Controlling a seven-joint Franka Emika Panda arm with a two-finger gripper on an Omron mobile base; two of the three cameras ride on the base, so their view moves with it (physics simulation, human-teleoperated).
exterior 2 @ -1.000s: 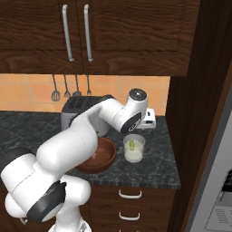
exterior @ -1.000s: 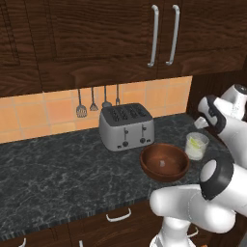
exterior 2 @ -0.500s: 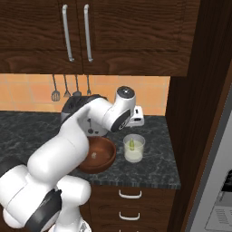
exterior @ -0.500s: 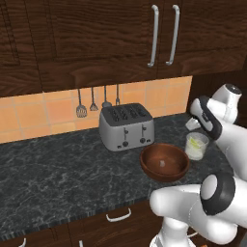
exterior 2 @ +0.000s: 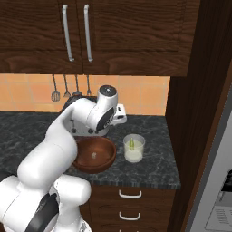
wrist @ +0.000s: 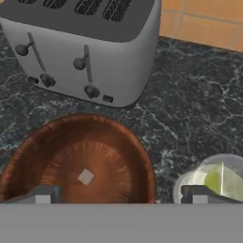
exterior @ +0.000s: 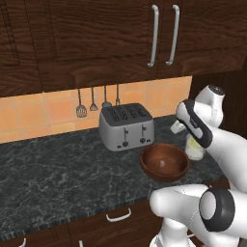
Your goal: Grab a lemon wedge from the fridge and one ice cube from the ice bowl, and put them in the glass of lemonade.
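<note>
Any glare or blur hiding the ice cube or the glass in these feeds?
Hand view: sharp, no glare; the ice cube reads clearly in the ice bowl, the glass of lemonade cropped at the frame edge. Right base view: even, flat light. Left base view: the arm covers part of the glass.

Glossy white, rounded arm (exterior 2: 59, 149) segments, bulbous at the lower frame. Dark grey-black joint rings and caps between them. Small dark tips on the pincer (wrist: 118, 194).

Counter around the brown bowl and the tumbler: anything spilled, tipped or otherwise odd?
Nothing stands out. The round reddish-brown wooden bowl sits upright with one ice cube inside; the clear tumbler of pale lemonade stands upright with a lemon wedge in it. The dark marble counter looks dry.
</note>
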